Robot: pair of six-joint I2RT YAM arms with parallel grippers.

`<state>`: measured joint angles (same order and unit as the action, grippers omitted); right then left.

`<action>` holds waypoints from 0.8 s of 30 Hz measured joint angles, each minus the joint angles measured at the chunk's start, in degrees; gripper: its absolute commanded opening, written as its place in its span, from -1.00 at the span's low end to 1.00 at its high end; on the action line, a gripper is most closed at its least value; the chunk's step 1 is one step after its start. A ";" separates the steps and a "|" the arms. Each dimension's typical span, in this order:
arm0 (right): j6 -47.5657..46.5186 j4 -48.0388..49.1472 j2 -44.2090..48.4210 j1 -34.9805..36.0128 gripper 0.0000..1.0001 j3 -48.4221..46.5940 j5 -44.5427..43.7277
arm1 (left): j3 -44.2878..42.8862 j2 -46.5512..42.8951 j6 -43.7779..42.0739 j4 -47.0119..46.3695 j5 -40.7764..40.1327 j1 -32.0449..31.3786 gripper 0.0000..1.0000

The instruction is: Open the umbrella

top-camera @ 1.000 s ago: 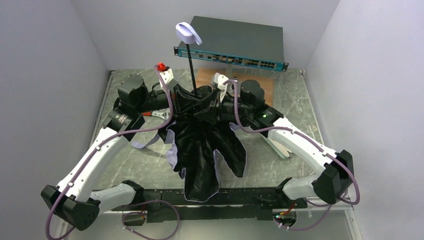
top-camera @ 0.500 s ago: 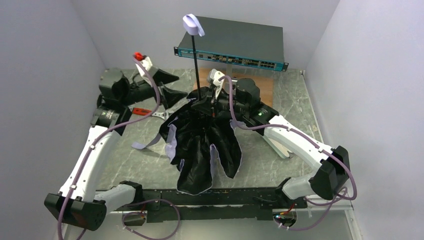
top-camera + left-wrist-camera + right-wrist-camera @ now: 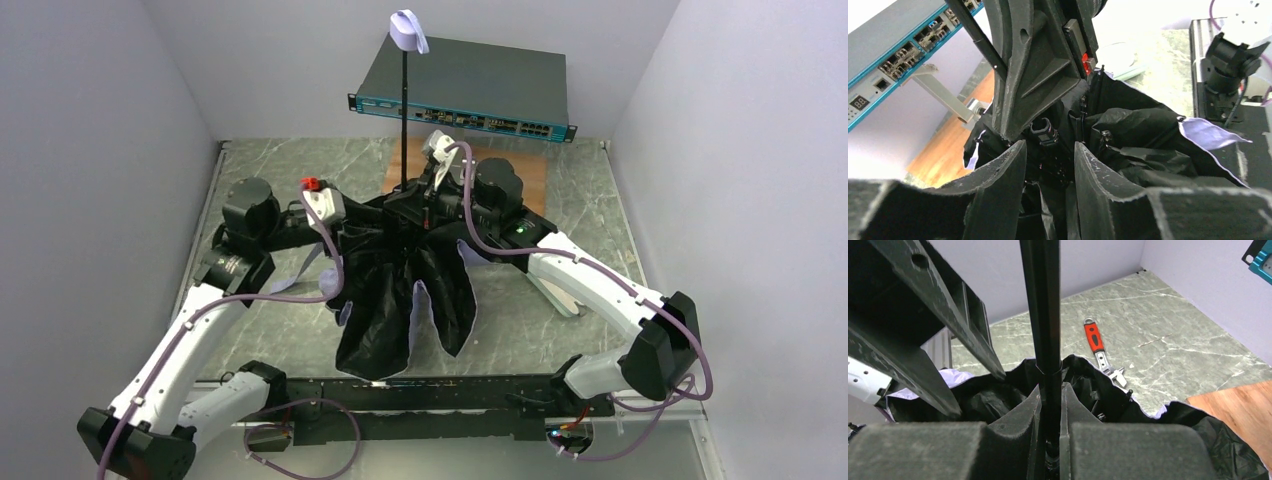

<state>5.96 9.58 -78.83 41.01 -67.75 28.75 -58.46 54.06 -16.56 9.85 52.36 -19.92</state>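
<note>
The umbrella hangs half folded over the table, its pale lavender handle (image 3: pixel 405 27) on top and the thin black shaft (image 3: pixel 404 110) nearly upright. The black canopy (image 3: pixel 400 300) droops below with lavender edges showing. My right gripper (image 3: pixel 422 203) is shut on the shaft (image 3: pixel 1045 315); in the right wrist view its pads (image 3: pixel 1049 400) press on both sides. My left gripper (image 3: pixel 362 225) is at the left of the canopy's top. In the left wrist view it (image 3: pixel 1048 152) is open, its fingers (image 3: pixel 998 185) straddling black folds and a black plastic part on the shaft.
A grey network switch (image 3: pixel 460 85) stands on a bracket at the back, over a wooden board (image 3: pixel 530 175). A red-handled wrench (image 3: pixel 1094 340) lies on the marble table (image 3: pixel 590 200). White walls close in left, right and behind.
My left arm swung away to the left, then came back in against the canopy's top. The handle rose and shifted right, so the shaft stands more upright. The canopy hangs narrower.
</note>
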 measured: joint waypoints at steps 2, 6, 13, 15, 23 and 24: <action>0.66 0.46 0.00 0.00 -1.00 0.00 -0.31 | 0.96 0.63 -0.17 -2.40 -2.38 -2.27 -0.13; 1.53 1.16 0.02 0.02 -1.00 0.00 -1.25 | 1.97 2.47 0.85 -6.88 -6.97 -5.79 -0.14; 2.14 1.22 0.22 -0.31 -1.00 0.00 -3.02 | 1.99 5.53 3.82 -12.07 -12.50 -8.52 -0.20; 2.25 1.22 0.22 -0.44 -1.00 0.00 -3.63 | 1.99 6.08 4.48 -12.87 -13.35 -8.87 -0.22; 2.45 1.07 0.74 -0.39 -1.00 0.26 -5.68 | 3.80 6.16 10.64 -17.40 -15.67 -9.22 -0.19; 2.47 1.14 0.96 -0.37 -1.00 0.46 -5.79 | 4.31 5.88 11.65 -17.44 -16.20 -9.25 -0.17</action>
<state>8.43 10.72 -77.87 40.64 -67.29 22.96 -54.15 59.94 -4.91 -7.60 36.16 -29.17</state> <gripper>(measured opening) 0.105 0.397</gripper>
